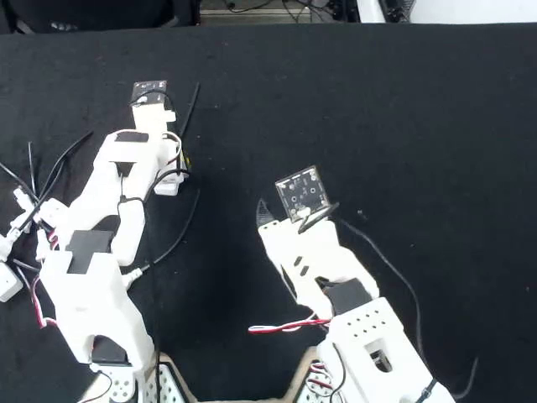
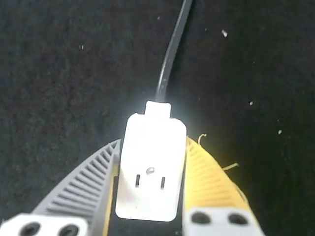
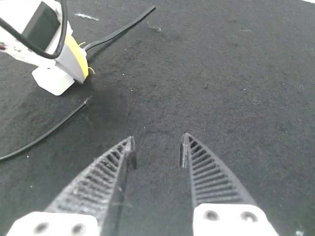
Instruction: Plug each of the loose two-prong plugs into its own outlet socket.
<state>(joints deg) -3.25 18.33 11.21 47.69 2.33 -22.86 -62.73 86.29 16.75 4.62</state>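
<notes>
A white outlet socket (image 2: 150,169) with two slots sits between the grey and yellow fingers of my left gripper (image 2: 147,196), which is shut on it. A black cable (image 2: 172,49) runs away from the socket's far end. In the high view the socket (image 1: 168,183) rests on the black table under the left arm's tip. My right gripper (image 3: 156,150) hangs open over bare black cloth with nothing between its fingers. In the high view it (image 1: 263,213) is near the table's middle. The right wrist view shows the socket (image 3: 54,79) farther off beside the left gripper's yellow finger (image 3: 76,61).
Thin black cables (image 1: 180,227) loop across the cloth beside the left arm. Small white connectors and wires (image 1: 18,210) lie at the table's left edge. The black table (image 1: 419,126) stretches bare to the right and back.
</notes>
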